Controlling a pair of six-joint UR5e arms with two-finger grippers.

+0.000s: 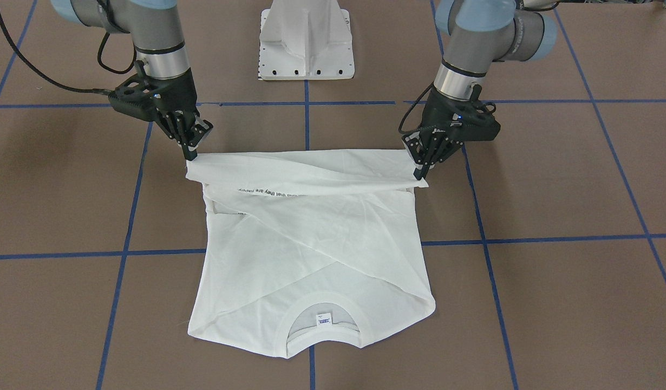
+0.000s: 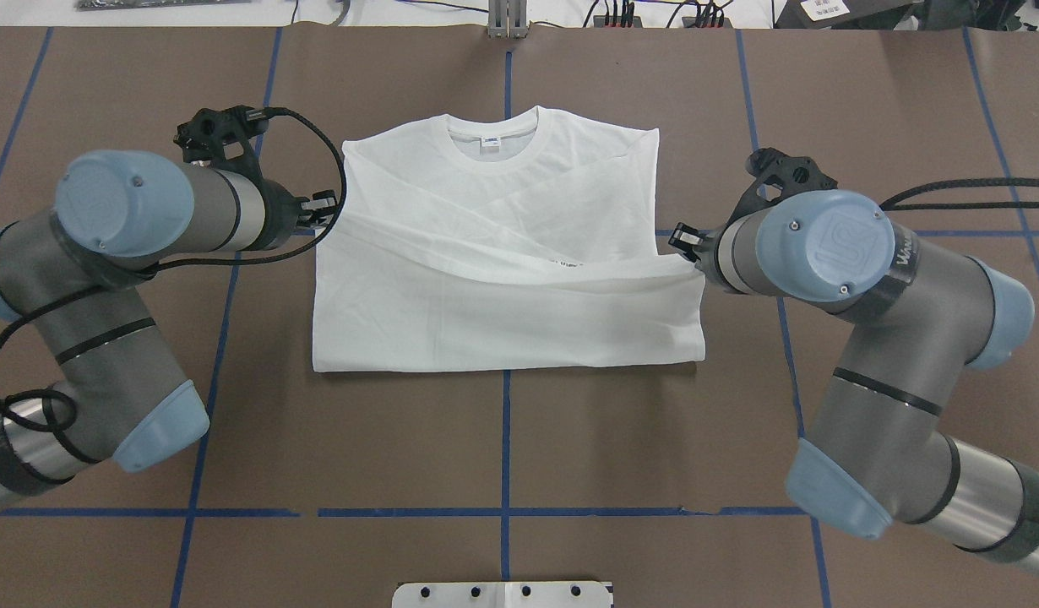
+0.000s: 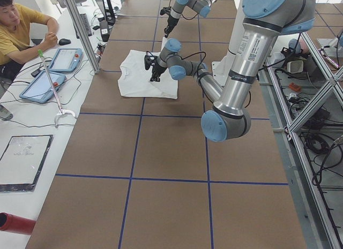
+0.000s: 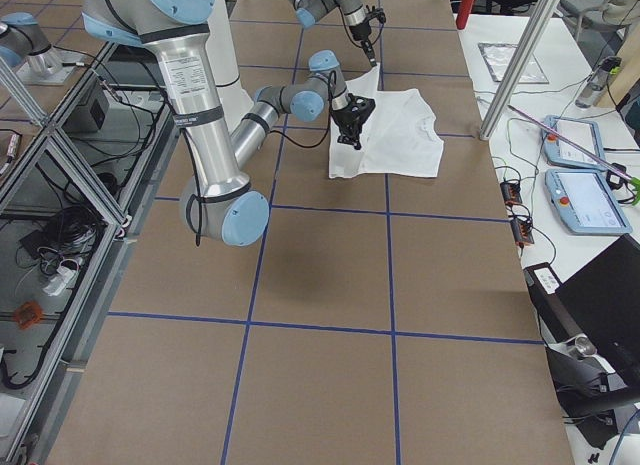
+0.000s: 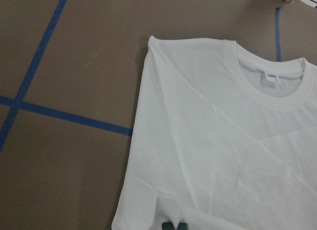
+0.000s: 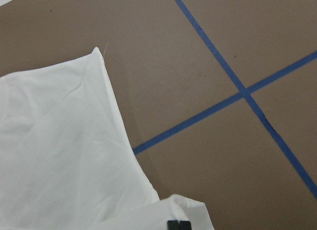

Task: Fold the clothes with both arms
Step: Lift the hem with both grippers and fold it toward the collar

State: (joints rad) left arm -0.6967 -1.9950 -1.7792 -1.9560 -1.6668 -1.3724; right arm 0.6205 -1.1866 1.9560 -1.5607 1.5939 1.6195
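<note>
Ribbed round collar (image 1: 322, 301), creased white cotton T-shirt (image 1: 311, 244)

We've got two matching units, left arm (image 2: 106, 338) and right arm (image 2: 883, 397): silver-grey tube segments, light-blue round joint caps with small screws, black bands at the joints, and a UR logo on the right arm's cap at 3 o'clock in the overhead view. Black braided cable (image 2: 343, 181) runs along each arm. The left gripper (image 1: 422, 172) and right gripper (image 1: 191, 154) are black, with linkage fingers on perforated brackets. We see the white pedestal base (image 1: 306, 49) at 12 o'clock front-facing, with black bolt holes along its edge.
</note>
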